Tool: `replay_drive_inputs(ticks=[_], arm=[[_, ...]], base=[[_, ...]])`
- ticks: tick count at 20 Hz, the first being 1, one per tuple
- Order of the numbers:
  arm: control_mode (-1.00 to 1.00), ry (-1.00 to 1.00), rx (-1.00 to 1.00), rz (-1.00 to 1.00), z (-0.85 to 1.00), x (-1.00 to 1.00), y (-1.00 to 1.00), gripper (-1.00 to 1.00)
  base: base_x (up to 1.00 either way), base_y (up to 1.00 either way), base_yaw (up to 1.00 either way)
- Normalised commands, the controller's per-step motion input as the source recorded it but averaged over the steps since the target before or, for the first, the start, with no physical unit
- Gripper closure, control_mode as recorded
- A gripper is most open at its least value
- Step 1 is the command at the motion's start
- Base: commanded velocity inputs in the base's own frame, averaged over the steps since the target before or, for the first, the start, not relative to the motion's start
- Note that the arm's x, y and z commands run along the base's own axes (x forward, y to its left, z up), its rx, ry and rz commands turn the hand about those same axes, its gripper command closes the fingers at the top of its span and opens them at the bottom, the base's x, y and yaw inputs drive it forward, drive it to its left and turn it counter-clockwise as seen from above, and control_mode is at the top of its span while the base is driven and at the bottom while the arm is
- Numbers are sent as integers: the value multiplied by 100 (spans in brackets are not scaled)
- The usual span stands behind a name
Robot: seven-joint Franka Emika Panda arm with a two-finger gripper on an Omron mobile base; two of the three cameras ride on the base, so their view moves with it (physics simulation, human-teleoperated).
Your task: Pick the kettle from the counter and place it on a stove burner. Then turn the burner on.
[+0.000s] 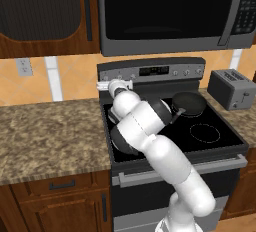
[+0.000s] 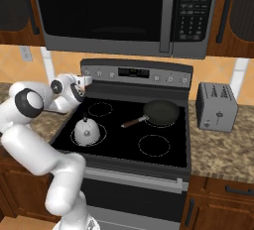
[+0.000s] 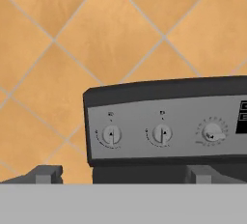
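Black glass cooktop (image 2: 124, 125): kettle (image 2: 87, 131) standing inside largest white ring, front left; black frying pan (image 2: 159, 112) on back right, handle toward centre. Granite countertop (image 1: 47, 136) left of stove. Narrower granite slab (image 2: 218, 149) right, carrying grey toaster (image 2: 216, 106).

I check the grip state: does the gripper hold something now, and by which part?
Nothing is held. The gripper is open before the stove knobs; the kettle sits on the burner.

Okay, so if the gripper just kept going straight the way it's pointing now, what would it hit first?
Most likely the stove's control panel. The gripper, jaws open, faces its left end, roughly between the two leftmost knobs. Which it would touch first, knob or panel face, is hard to judge; depth is unclear.
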Motion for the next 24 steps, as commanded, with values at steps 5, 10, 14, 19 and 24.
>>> replay_drive_inputs(ticks=[5,10,14,19,24], arm=[[-100,0,0,0,0,24,0,-100],[-100,0,0,0,0,18,0,-100],[-100,0,0,0,0,30,1,-100],[-100,1,0,0,-1,17,9,-100],[-100,1,0,0,-4,3,18,-100]], base=[[0,0,0],[0,0,0],[0,0,0],[0,0,0],[0,0,0]])
